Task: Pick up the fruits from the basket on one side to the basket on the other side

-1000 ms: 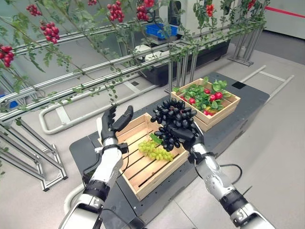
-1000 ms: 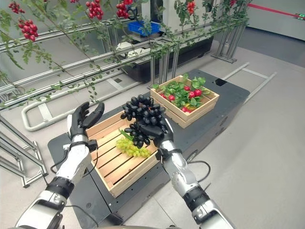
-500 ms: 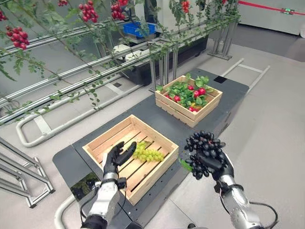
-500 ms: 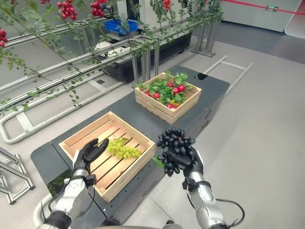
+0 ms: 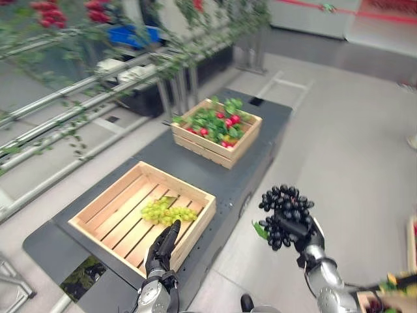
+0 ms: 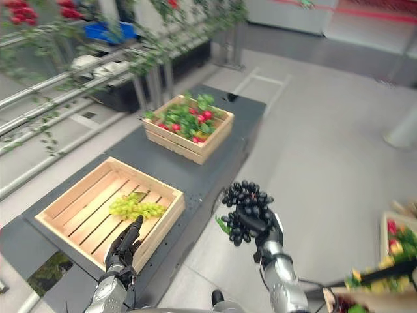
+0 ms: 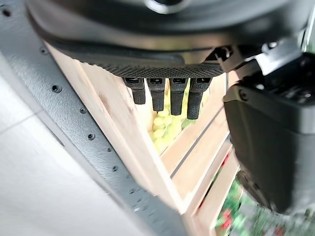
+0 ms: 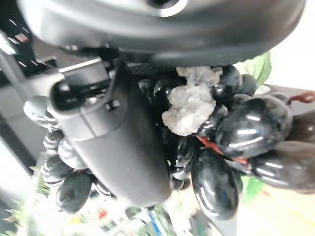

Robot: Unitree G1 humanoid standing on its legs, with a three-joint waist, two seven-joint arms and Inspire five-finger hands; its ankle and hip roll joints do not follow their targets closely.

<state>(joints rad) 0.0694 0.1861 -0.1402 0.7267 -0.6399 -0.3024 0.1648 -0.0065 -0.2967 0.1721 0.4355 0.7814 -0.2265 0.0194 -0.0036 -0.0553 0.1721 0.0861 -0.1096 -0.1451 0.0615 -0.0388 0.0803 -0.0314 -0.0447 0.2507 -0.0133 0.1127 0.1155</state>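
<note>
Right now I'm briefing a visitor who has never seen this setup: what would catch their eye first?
First, the bunch of black grapes gripped in the right hand, held up over the floor to the right of the dark platform. Next, the green grapes lying in the near wooden crate, with the left hand open at its front edge. Further back, a second crate brims with red fruit and green leaves.
</note>
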